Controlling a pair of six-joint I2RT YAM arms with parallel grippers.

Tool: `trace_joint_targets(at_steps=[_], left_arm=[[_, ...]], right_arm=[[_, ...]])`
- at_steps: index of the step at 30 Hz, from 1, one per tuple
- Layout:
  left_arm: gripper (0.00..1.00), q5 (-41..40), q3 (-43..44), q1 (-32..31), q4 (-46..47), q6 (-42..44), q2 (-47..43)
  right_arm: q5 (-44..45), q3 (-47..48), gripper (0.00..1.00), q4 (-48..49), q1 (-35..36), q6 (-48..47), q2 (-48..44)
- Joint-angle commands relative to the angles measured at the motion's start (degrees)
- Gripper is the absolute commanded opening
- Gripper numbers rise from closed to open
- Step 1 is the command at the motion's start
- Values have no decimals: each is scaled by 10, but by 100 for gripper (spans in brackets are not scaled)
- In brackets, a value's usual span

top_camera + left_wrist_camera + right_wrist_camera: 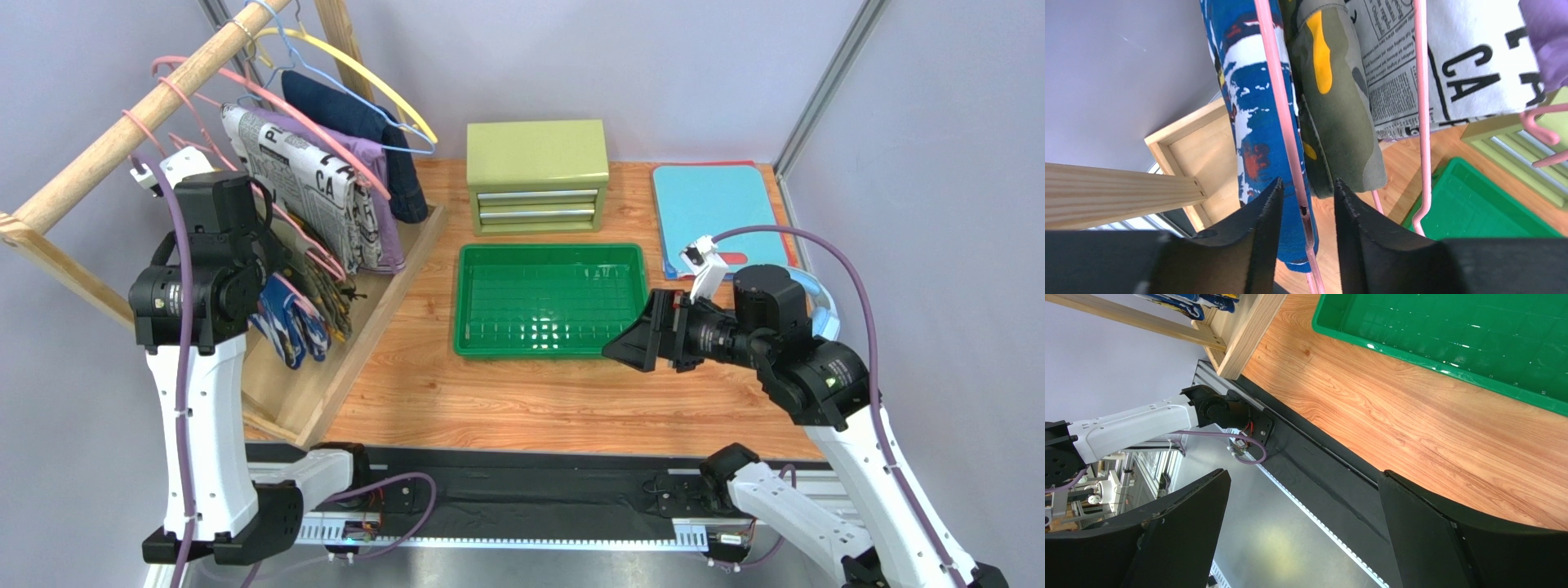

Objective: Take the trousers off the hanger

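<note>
Left gripper [1308, 184], half closed and pinching nothing, straddles the hanger [1281, 110] wire and the hem of the trousers [1250, 116] hanging left of centre in the wrist frame; I'd reckon it should clamp cloth alone, clear of wire, so they slide off.

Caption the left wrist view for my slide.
Part-open left hand straddles the hanger and trousers edge, beside a camouflage garment and a newsprint garment.
</note>
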Motion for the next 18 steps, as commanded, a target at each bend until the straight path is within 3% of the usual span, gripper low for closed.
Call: trace_joint_targets(at_steps=[1,6,13,17,18], left_arm=[[49,-34,35,5,1,-4,3],[48,-50,45,7,-15,-18,11],[32,-77,43,7,-4,-3,10],[28,-70,31,24,-1,-7,12],[23,-68,28,26,-1,-9,12]], right_arm=[[-2,25,97,-3,2,6,-6],[0,33,97,-4,2,1,-2],[0,43,97,-11,2,-11,6],[0,65,97,-24,2,-19,15],[0,68,97,-26,2,-20,15]])
